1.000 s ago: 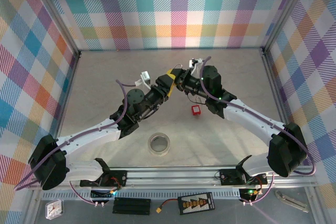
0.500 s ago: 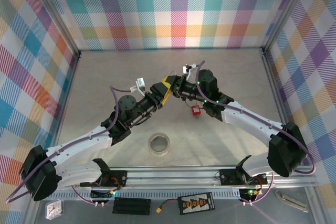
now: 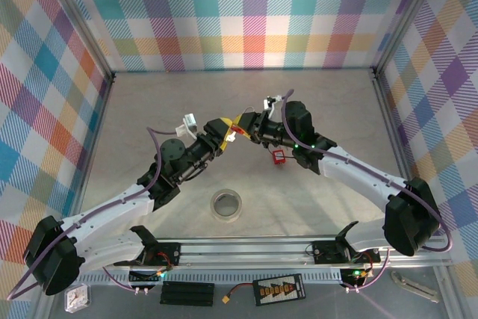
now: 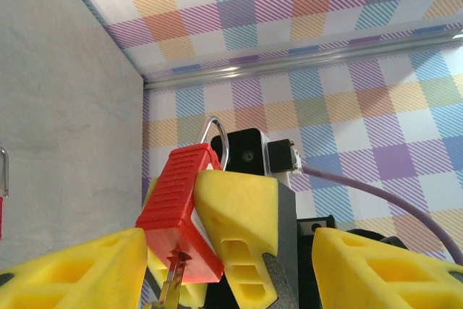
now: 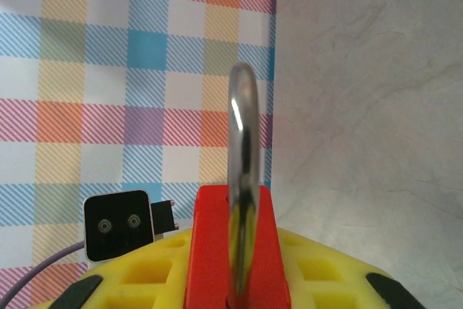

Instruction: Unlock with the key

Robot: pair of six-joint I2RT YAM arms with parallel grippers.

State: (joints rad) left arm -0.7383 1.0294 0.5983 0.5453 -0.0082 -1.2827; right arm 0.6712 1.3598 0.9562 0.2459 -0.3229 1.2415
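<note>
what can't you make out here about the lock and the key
Left wrist view: the key under the padlock is cut by the bottom edge; turned or not, unclear.
Right wrist view: the shackle is edge-on, its legs overlapping; latched or freed, cannot tell.
Top view: both too small, crowded between left pincer and right pincer.

A pale grey, faintly marbled table (image 3: pixel 149 110) sits boxed in on three sides by walls (image 3: pixel 254 13) of bright multicoloured plaid, with silver metal posts (image 3: pixel 87 35) at the corners and a metal rail (image 3: pixel 246 247) along its near edge.
</note>
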